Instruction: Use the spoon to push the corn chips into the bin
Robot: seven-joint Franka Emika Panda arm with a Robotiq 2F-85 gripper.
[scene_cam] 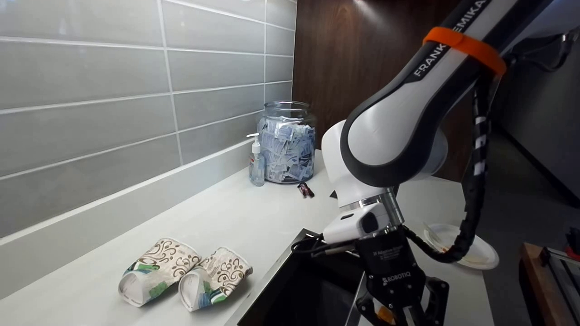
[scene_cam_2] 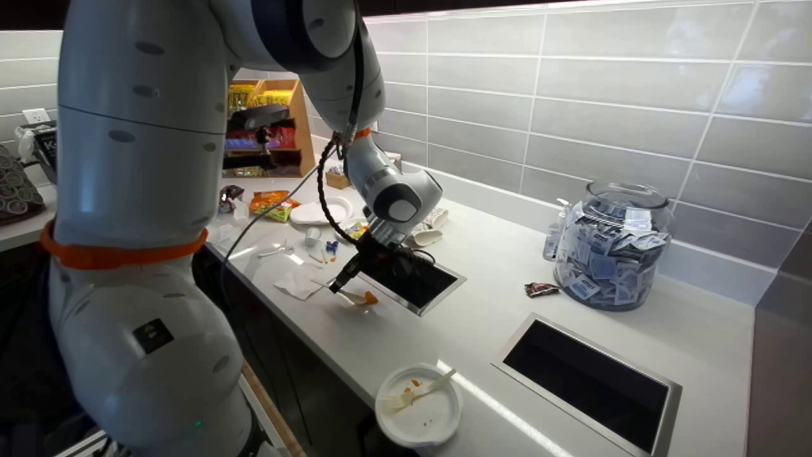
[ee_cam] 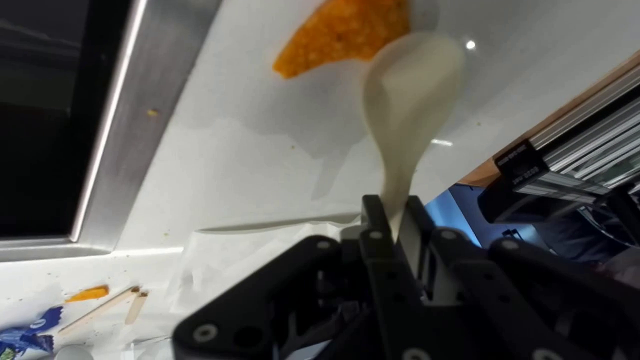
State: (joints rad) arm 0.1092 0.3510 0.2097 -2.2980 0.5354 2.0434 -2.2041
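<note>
My gripper [ee_cam: 392,202] is shut on the handle of the cream-white spoon [ee_cam: 412,85], whose bowl points away from the fingers. In an exterior view the gripper [scene_cam_2: 334,289] and spoon [scene_cam_2: 350,296] are low over the counter. An orange corn chip [ee_cam: 345,35] lies at the bowl's edge in the wrist view; whether they touch I cannot tell. The chip [scene_cam_2: 370,298] also shows in an exterior view, beside the bin. The bin is a dark opening with a metal rim [ee_cam: 145,140], left of the chip in the wrist view; its rim [scene_cam_2: 442,294] shows in an exterior view too.
A smaller orange piece [ee_cam: 90,293] lies near wooden sticks. A crumpled napkin [scene_cam_2: 297,282] is by the gripper. Two patterned paper cups [scene_cam: 163,267] lie behind the bin. A second opening [scene_cam_2: 671,412], a plate [scene_cam_2: 438,422] with a fork, and a jar [scene_cam_2: 615,254] stand farther along.
</note>
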